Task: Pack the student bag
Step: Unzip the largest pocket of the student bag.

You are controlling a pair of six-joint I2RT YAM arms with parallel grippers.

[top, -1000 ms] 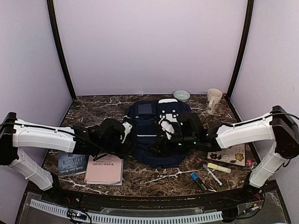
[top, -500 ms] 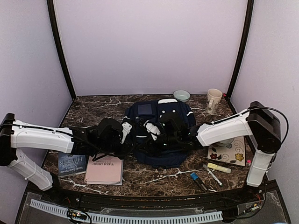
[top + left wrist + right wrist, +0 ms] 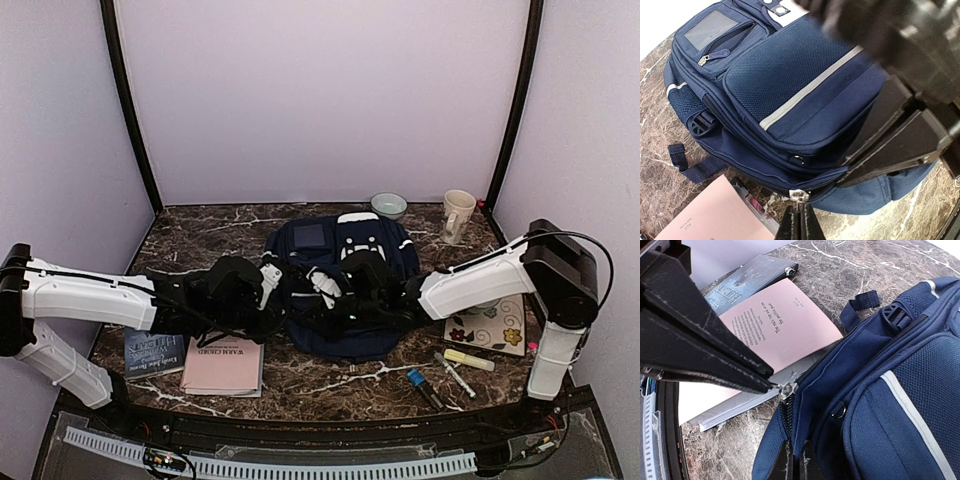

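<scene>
The student bag lies flat mid-table, a navy backpack with a white stripe. My left gripper is shut on the silver zipper pull at the bag's near-left edge. The same zipper pull shows in the right wrist view at the tip of the left fingers. My right gripper is shut on the bag's blue fabric lip just beside the opened zipper. From above, the left gripper and the right gripper meet at that edge, partly hidden by the wrists.
A pink booklet and a dark book lie left of the bag. A floral notebook, a yellow highlighter and markers lie at the right. A bowl and a mug stand at the back.
My right arm swung left across the bag, and its gripper went from open to shut on the fabric by the zipper. The left gripper held its place on the zipper pull.
</scene>
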